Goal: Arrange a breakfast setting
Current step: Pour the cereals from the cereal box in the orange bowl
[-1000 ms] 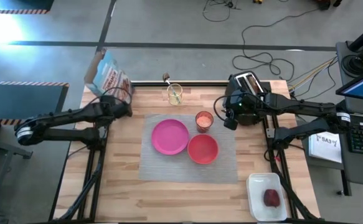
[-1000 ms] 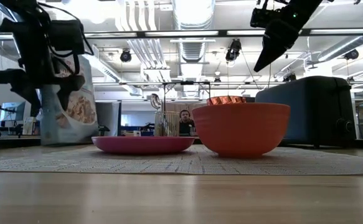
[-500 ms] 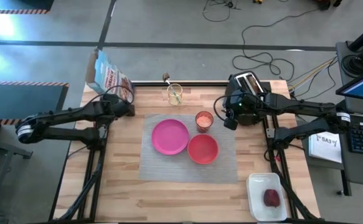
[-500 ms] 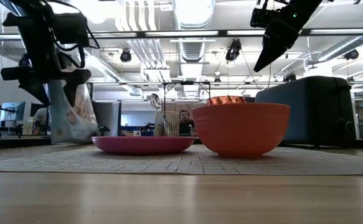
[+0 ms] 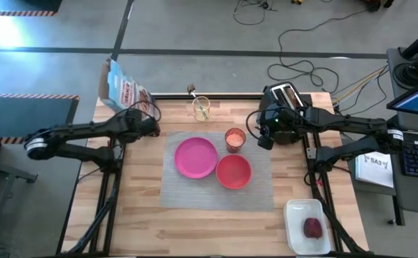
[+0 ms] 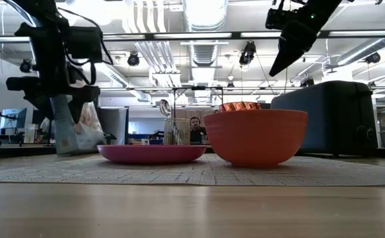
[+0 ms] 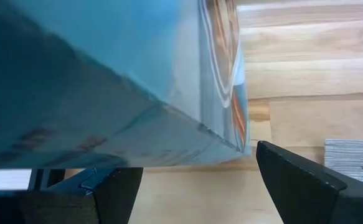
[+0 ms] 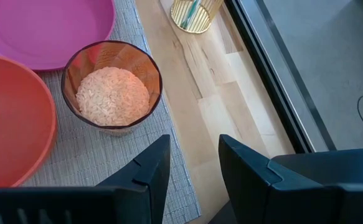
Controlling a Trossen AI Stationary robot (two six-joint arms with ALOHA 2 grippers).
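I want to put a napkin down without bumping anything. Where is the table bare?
Bare wood runs along the near edge, from the placemat to the table's front, left of the white tray. Crowded: the mat's middle, where the pink plate, red-orange bowl and cup cluster.

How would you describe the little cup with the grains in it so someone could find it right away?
Find the grey placemat mid-table. At its far right corner, behind the red-orange bowl, stands the small orange-tinted cup. It alone holds pale grains.
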